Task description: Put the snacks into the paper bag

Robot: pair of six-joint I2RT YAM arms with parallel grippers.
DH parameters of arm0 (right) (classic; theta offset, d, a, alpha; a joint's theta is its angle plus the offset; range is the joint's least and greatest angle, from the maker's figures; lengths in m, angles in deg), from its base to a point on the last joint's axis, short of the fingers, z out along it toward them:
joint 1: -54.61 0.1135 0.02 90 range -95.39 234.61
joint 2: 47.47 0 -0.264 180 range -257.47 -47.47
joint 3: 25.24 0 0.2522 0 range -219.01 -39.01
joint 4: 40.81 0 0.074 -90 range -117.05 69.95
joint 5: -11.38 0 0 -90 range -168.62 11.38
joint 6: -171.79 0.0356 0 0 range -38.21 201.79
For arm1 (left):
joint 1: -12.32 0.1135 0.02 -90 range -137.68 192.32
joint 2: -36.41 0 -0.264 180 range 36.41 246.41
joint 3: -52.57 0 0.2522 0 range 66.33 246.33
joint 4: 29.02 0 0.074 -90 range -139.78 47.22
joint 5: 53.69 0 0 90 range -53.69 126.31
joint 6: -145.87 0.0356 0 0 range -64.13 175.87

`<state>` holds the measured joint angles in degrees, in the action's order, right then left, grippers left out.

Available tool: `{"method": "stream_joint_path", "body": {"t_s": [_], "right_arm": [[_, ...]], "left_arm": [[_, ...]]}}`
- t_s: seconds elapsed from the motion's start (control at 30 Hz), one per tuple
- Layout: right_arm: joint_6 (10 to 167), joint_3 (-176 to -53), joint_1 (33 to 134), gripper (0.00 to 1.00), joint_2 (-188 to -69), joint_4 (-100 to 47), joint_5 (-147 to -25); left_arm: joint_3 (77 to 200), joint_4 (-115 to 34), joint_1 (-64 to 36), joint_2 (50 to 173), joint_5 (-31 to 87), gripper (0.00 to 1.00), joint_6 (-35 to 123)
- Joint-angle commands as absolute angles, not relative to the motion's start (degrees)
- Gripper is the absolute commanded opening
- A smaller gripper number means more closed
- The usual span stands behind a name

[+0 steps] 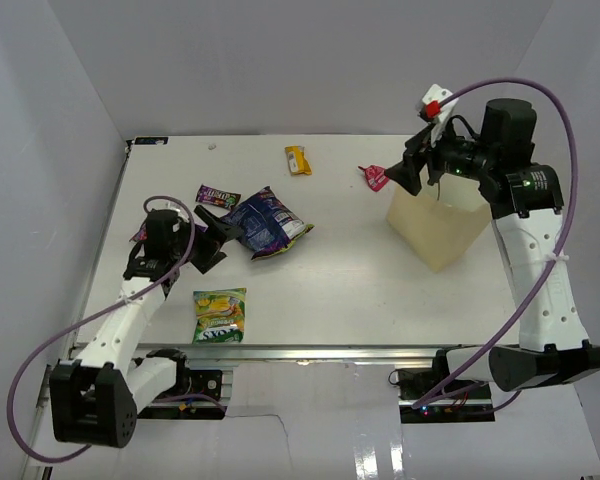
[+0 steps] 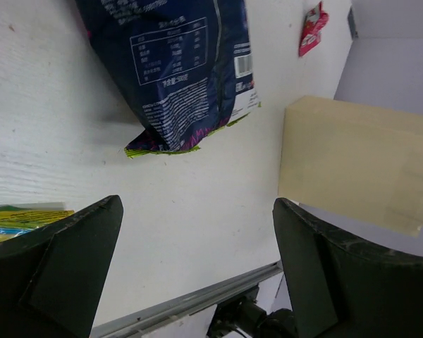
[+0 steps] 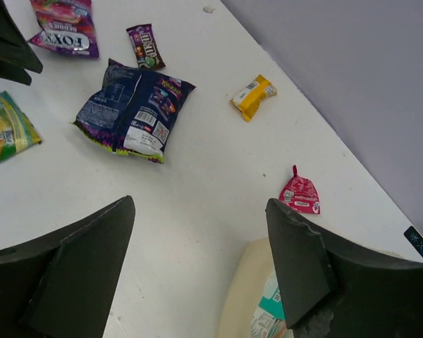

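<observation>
Now, at the left gripper [image 2: 197,204]: jaws wide, empty; large dark blue-purple bag [image 2: 183,70] close ahead, long axis running away from the jaws, flat on the desk [image 2: 56,141], room either side; nearer arm. At the right gripper [image 3: 199,204]: jaws wide, empty, over the paper bag [image 3: 243,289], teal-white bag [image 3: 268,320] inside.

left arm [image 1: 130,322]: rounded white shells; black joints; black base block | right arm [image 1: 542,285]: white shells; black wrist motor; small green light | purple cable [image 1: 520,81] looped along each arm | left fingers [image 2: 63,264], right fingers [image 3: 70,264]: matte black wedges; chipped tip on right set | red-and-white clip [image 1: 435,102] atop right wrist
</observation>
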<state>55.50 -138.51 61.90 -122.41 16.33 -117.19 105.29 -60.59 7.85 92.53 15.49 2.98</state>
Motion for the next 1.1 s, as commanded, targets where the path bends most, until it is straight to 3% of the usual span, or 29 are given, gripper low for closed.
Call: {"method": "stream_joint_path", "body": {"t_s": [0.0, 0.1, 0.4, 0.53, 0.63, 0.67, 0.8, 0.9, 1.03, 1.07], "right_arm": [[56.21, -135.26, 65.23, 0.82, -122.88, 13.13, -110.27], [56.3, -132.1, 70.15, 0.88, -122.8, 12.07, -106.14], [56.04, -126.2, 72.8, 0.89, -122.62, 10.75, -107.36], [55.68, -124.96, 73.24, 0.89, -122.88, 10.83, -109.11], [55.68, -124.35, 74.03, 0.89, -123.41, 11.18, -111.57], [55.94, -123.91, 74.29, 0.89, -123.76, 11.1, -112.28], [63.03, -121.55, 76.57, 0.88, -125.08, 9.79, -114.83], [69.46, -119.0, 78.16, 0.88, -126.57, 5.58, -112.92], [90.55, -116.61, 79.92, 0.91, -131.39, -1.64, -109.47], [92.66, -116.79, 80.53, 0.98, -132.54, -2.52, -109.47]], "left_arm": [[106.83, -58.08, 4.24, 99.48, 17.57, 0.98, -5.65], [106.85, -51.42, 2.48, 106.68, 18.12, 0.98, -8.29], [112.29, -45.69, 0.72, 123.85, 19.43, 0.95, -6.37], [112.73, -39.74, 0.72, 129.21, 17.24, 0.8, -4.35], [113.0, -35.33, 0.72, 132.03, 14.61, 0.57, -1.8], [113.43, -34.62, 0.72, 132.64, 12.86, 0.43, -1.18], [114.58, -33.91, 0.8, 130.99, 9.69, 0.19, 5.31], [114.06, -33.73, 0.8, 126.17, 5.66, 0.12, 14.27], [110.02, -32.07, 0.72, 117.11, -0.68, 0.07, 23.51], [109.14, -31.71, 0.72, 115.44, -2.26, 0.06, 25.44]]}}
